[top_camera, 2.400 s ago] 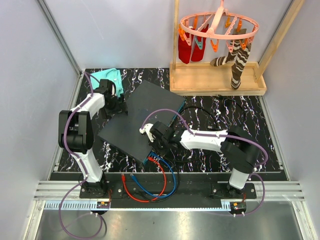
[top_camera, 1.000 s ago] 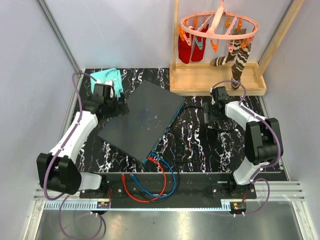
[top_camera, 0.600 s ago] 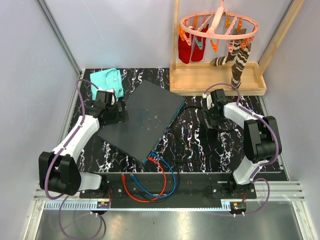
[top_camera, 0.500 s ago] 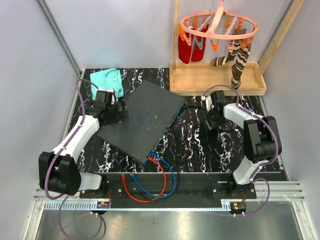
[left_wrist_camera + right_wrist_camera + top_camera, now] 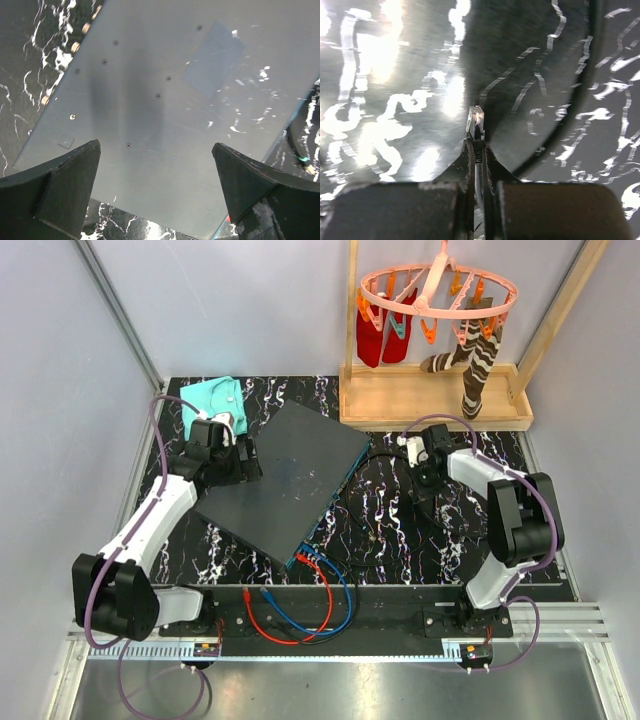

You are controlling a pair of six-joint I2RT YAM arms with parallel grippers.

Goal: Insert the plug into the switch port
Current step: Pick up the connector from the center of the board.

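Observation:
The switch [image 5: 285, 480] is a large flat dark grey box lying askew on the black marbled table, its teal-blue edge [image 5: 335, 502] facing right. My left gripper [image 5: 243, 462] stands wide open over the middle of the switch's left edge; the left wrist view shows the grey top [image 5: 165, 95] between the spread fingers of the left gripper [image 5: 155, 146]. My right gripper [image 5: 424, 488] hangs over the table right of the switch. In the right wrist view the right gripper [image 5: 477, 143] is shut on the black boot just behind a clear plug [image 5: 475, 119], which sticks out past the tips above the table.
A black cable [image 5: 590, 75] curves over the table beside the plug. Red and blue cables [image 5: 300, 602] loop from the switch's near corner. A folded teal cloth [image 5: 215, 397] lies at the back left. A wooden tray [image 5: 435, 402] with a sock hanger stands at the back right.
My right gripper has closed from wide open onto the plug's boot and shifted slightly left. My left gripper edged closer over the switch's top and stayed open.

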